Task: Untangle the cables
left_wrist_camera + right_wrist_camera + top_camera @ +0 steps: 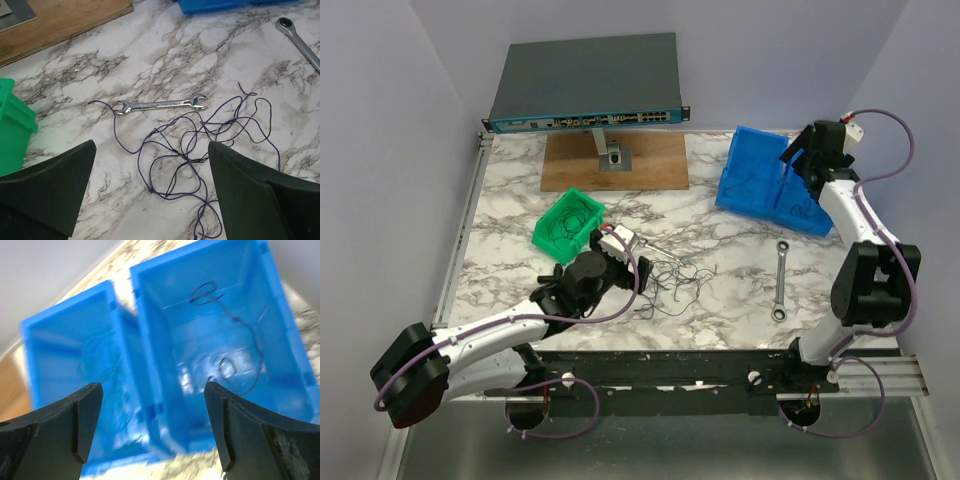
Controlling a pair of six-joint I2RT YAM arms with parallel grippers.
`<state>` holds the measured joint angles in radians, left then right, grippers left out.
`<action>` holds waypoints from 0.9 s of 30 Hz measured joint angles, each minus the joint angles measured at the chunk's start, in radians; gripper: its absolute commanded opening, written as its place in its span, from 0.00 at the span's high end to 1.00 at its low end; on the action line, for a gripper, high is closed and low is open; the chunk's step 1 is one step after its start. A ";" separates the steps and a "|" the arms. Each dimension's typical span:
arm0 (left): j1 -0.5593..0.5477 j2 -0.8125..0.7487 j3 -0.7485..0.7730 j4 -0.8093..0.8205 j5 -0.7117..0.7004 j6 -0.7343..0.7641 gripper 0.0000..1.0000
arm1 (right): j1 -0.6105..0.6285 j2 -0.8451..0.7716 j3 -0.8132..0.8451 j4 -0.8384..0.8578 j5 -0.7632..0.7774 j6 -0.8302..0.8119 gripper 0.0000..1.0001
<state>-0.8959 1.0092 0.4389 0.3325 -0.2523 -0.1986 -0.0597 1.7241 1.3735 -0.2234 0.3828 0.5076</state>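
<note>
Purple and black cables [181,150], grey-veined white marble table [165,55], blue bins [200,365]

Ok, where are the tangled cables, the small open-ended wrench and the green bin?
cables [179,151]: left wrist view, the crossing at the middle of the tangle.
small wrench [160,105]: left wrist view, the middle of its shaft.
green bin [15,127]: left wrist view, its outer wall.

Left arm [490,335] runs low from 7 o'clock toward centre, wrist tipped down. Left gripper [151,147] near centre, jaws spread wide. Right arm [850,210] rises from 5 o'clock, elbow at 3 o'clock, forearm reaching to 1 o'clock. Right gripper [152,387] faces down, jaws wide apart.
</note>
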 measured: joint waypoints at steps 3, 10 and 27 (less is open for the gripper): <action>0.000 0.027 0.026 -0.032 0.018 -0.006 0.01 | 0.004 -0.107 -0.070 -0.007 -0.150 0.006 0.17; 0.003 0.089 0.061 -0.059 0.112 -0.032 0.01 | 0.225 -0.222 -0.230 -0.078 -0.338 -0.045 0.23; 0.005 -0.032 -0.049 -0.054 0.201 -0.092 0.02 | 0.642 -0.339 -0.541 -0.050 -0.555 -0.210 0.37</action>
<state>-0.8913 0.9775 0.3897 0.2783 -0.0513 -0.2901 0.5819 1.3853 0.8330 -0.2729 -0.1722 0.2974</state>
